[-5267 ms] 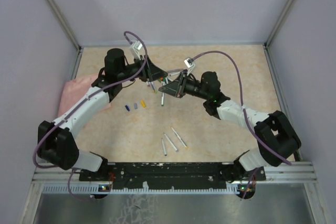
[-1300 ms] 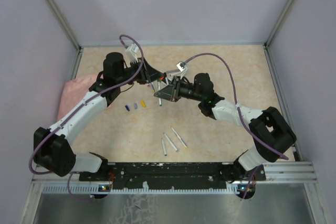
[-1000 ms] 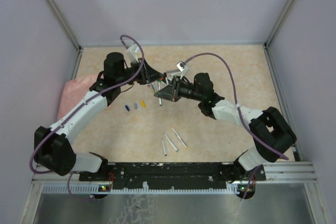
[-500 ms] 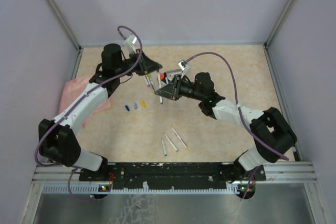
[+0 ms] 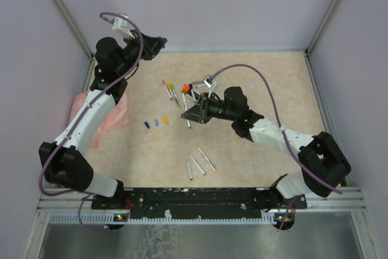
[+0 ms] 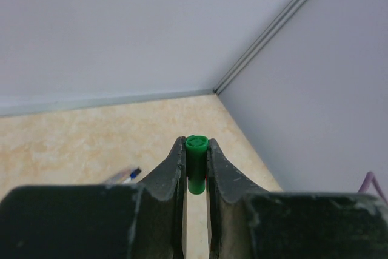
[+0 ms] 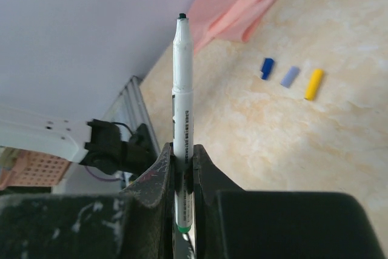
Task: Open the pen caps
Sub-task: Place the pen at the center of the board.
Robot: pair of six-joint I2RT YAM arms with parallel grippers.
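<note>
Top view: left arm lifted toward the far left corner, left pincer [image 5: 159, 42] high above the tabletop [image 5: 273, 77]; its grip is too small to read here. Right pincer [image 5: 191, 113] sits mid-tabletop, clamped on a white pen [image 5: 188, 123]. Small bunch of capped pens [image 5: 172, 93] lies just beyond it. Blue cap [image 5: 147, 124], lilac cap [image 5: 156, 122] and yellow cap [image 5: 165, 119] lie in a row to its left, apart from each other. Three bare pens [image 5: 196, 164] lie near the front edge. Pink cloth [image 5: 109, 110] lies at the left wall.

Left wrist: the pincer is clamped on a green cap [image 6: 196, 165], its open end facing out, both fingers touching it, up in the air facing the corner.

Right wrist: the pincer is closed tight on the white pen, which sticks straight out with no cap and a dark tip. The three loose caps and the cloth are beyond it.
</note>
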